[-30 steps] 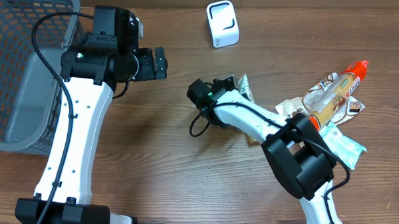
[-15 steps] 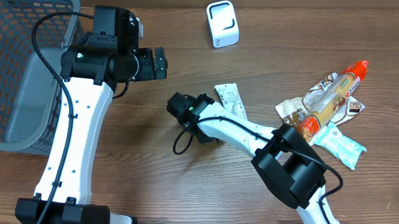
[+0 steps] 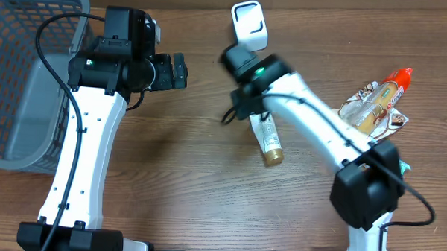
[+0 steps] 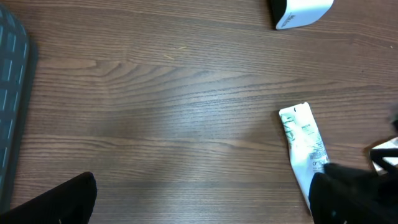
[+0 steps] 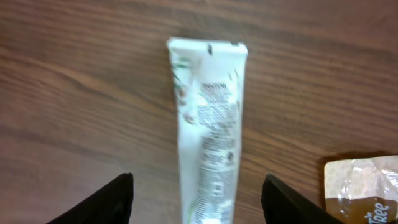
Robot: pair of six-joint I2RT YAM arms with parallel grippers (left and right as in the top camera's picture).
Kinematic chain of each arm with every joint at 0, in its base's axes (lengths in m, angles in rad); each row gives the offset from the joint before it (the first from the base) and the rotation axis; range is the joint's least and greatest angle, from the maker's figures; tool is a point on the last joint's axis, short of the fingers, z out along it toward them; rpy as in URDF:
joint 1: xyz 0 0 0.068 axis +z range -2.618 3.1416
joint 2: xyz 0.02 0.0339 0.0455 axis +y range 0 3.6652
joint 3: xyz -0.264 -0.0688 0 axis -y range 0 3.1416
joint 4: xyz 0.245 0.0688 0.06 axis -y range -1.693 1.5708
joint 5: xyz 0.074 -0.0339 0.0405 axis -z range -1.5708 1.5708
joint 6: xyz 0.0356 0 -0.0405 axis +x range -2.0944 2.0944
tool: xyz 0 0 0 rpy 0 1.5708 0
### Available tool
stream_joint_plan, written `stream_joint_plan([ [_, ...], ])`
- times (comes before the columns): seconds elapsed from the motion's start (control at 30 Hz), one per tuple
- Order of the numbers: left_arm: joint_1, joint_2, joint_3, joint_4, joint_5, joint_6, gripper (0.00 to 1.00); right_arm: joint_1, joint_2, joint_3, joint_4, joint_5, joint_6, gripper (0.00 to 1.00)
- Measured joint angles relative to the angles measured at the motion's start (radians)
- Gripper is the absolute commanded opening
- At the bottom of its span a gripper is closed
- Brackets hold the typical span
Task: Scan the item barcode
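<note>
Black jaws of my right gripper (image 5: 205,202) stand spread either side of the one white tube (image 5: 210,130), not touching it; it lies flat mid-desk. My left gripper (image 3: 179,70) hangs wide open, empty. One white scanner (image 3: 249,26) at the far edge, one grey basket (image 3: 19,111) at the left edge, packets (image 3: 373,108) heaped right.

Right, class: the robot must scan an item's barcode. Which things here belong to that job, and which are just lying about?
Belong to the job:
white tube
white scanner

Just lying about:
grey basket
pile of snack packets
</note>
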Motion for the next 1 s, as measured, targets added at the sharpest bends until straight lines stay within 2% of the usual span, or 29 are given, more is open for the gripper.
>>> stream_joint_plan([
  [0.17, 0.0, 0.0, 0.0, 0.0, 0.0, 0.0, 1.0, -0.126, 0.0, 0.0, -0.023, -0.166, -0.076, 0.66],
  [0.3, 0.0, 0.0, 0.0, 0.0, 0.0, 0.0, 1.0, -0.154, 0.0, -0.003, -0.023, -0.222, -0.098, 0.66],
  [0.7, 0.0, 0.0, 0.0, 0.0, 0.0, 0.0, 1.0, -0.069, 0.0, -0.169, -0.021, -0.454, -0.143, 0.65],
  [1.0, 0.0, 0.0, 0.0, 0.0, 0.0, 0.0, 1.0, -0.031, 0.0, -0.301, -0.06, -0.439, -0.074, 0.65],
])
